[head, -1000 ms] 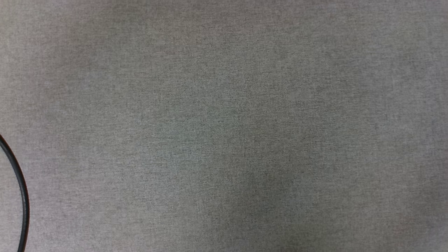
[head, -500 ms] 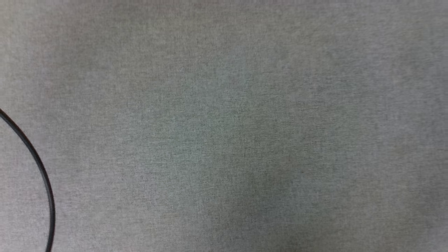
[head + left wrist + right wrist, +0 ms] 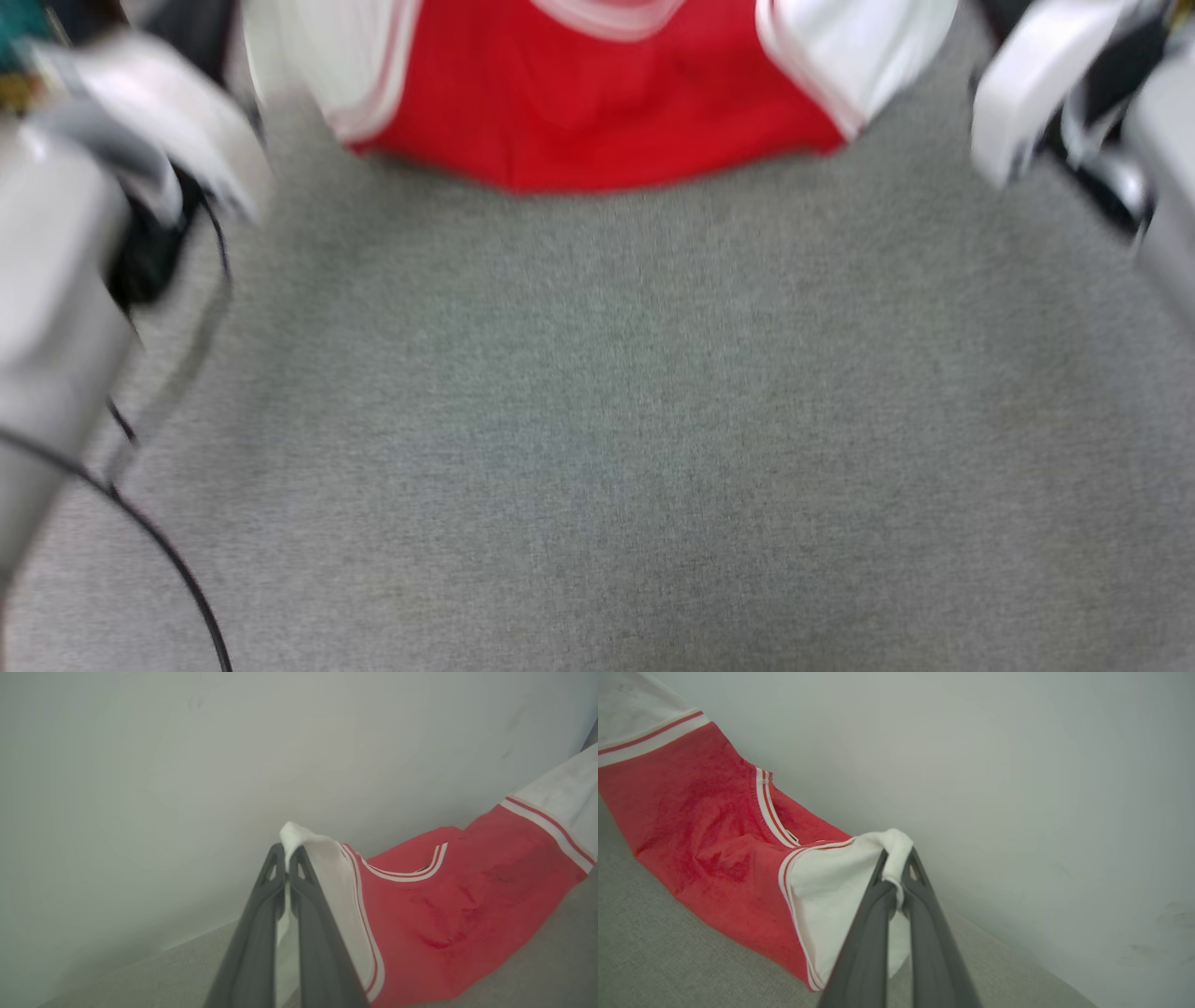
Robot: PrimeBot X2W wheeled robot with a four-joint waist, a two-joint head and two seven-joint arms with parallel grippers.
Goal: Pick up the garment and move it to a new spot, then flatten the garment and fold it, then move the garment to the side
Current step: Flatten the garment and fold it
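Note:
The garment (image 3: 597, 103), red with white sleeves and striped trim, hangs stretched across the top of the blurred head view, its lower edge hanging above the grey surface. In the left wrist view my left gripper (image 3: 286, 854) is shut on the tip of one white sleeve, with the red body (image 3: 458, 914) sagging away to the right. My right gripper (image 3: 899, 858) is shut on the other white sleeve, and the garment (image 3: 705, 826) trails off to the left. Pale forearms show at the left (image 3: 56, 280) and right (image 3: 1036, 84) of the head view.
A grey fabric surface (image 3: 597, 420) spreads below the garment. A thin black cable (image 3: 168, 560) curves along its lower left. A plain pale wall (image 3: 187, 765) stands behind the garment in both wrist views.
The head view has shifted: it showed bare grey fabric and the cable before, and now takes in the garment's lower part and both forearms, blurred by the motion.

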